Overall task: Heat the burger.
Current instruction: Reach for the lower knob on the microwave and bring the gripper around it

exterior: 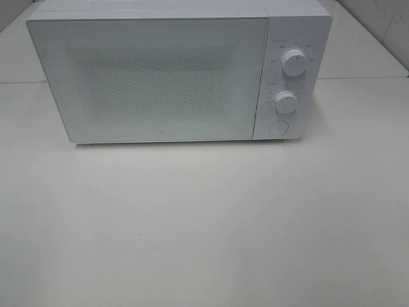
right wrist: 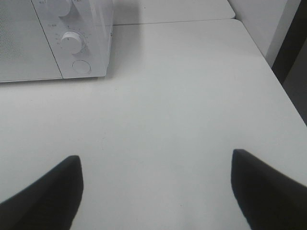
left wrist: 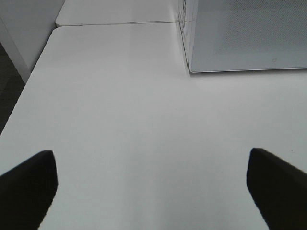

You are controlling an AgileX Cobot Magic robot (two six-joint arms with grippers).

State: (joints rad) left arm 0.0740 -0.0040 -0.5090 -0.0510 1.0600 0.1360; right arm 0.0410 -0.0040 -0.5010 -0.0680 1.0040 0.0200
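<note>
White table (exterior: 204, 230), microwave (exterior: 153, 77), illegible dial labels (exterior: 278, 42)

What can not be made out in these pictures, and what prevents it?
- The burger: in no view; the closed dotted door of the microwave hides the inside.
- Markings around the upper knob and lower knob: too small and blurred, exterior high view.
- Of the left gripper and right gripper, wrist-view edges cut off all but the open fingers.

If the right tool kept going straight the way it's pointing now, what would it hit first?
Most likely the white table. The right tool, open, aims past the microwave, which sits off to one side of its line. Depth is unclear, so this is a judgement.
</note>
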